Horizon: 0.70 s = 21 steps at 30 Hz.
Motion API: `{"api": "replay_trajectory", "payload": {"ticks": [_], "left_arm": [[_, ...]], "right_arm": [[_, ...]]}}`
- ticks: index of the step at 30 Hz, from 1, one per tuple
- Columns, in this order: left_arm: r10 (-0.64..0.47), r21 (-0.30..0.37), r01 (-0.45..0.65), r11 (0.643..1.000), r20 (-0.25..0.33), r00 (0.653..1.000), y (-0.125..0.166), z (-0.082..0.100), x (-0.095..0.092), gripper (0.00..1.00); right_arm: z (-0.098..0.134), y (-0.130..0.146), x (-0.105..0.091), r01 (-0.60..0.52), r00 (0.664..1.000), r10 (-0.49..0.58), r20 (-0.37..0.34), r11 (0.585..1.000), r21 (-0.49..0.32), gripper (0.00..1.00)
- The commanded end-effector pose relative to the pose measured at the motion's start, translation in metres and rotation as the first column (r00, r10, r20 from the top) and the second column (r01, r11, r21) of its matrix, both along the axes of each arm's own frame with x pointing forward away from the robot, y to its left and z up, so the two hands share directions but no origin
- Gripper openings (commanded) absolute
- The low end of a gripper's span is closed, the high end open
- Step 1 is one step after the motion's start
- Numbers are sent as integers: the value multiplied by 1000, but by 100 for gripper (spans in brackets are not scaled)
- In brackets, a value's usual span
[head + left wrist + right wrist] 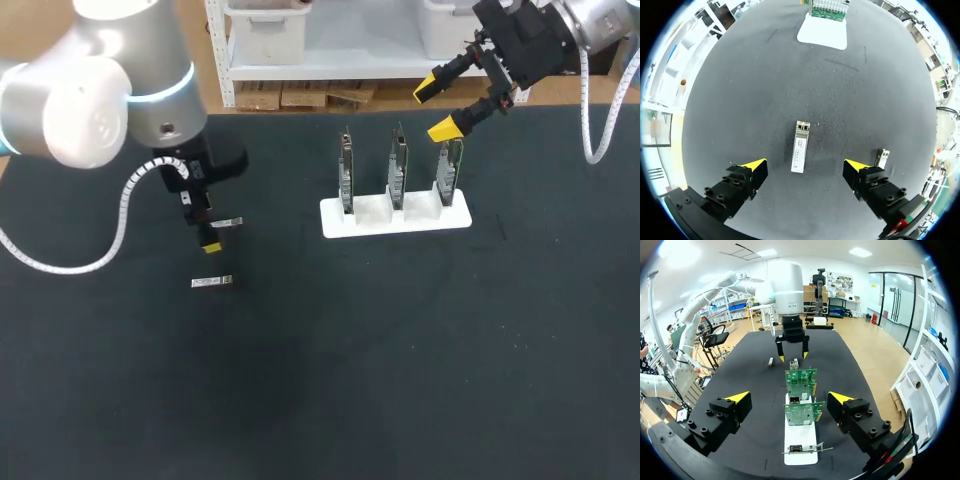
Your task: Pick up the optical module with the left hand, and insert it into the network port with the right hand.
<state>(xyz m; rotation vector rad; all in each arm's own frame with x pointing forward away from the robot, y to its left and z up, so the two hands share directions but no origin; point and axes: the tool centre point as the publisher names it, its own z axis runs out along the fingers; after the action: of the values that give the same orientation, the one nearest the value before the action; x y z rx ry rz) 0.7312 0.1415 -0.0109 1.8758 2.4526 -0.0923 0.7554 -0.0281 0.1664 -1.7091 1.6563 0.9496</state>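
Our left pincer [805, 166] points straight down, its jaws spread wide. Our right pincer [434, 108] is held high, jaws likewise apart.

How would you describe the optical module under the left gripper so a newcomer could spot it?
On the black table, find the left gripper, away from the white stand of upright boards. The silver optical module lies flat between its open yellow-tipped fingers, lengthwise toward the stand. The second module lies outside them, beside one finger.
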Motion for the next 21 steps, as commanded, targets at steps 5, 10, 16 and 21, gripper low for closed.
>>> {"api": "replay_trajectory", "payload": {"ticks": [5, 10, 16, 21], "left_arm": [[-14, -21, 13, 1000, -26, 1000, -3, -6, 7, 100], [-20, -16, 19, 1000, -30, 999, -5, -7, 7, 100], [-22, -13, 21, 1000, -33, 999, -5, -8, 7, 100], [-22, -5, 22, 1000, -33, 999, -6, -8, 6, 100]], "right_arm": [[0, 0, -2, 3, 1000, -3, 3, 1000, 0, 100], [0, 0, -2, 3, 1000, -3, 3, 1000, 0, 100], [0, 0, -2, 3, 1000, -3, 3, 1000, 0, 100], [0, 0, -2, 3, 1000, -3, 3, 1000, 0, 100]]}}
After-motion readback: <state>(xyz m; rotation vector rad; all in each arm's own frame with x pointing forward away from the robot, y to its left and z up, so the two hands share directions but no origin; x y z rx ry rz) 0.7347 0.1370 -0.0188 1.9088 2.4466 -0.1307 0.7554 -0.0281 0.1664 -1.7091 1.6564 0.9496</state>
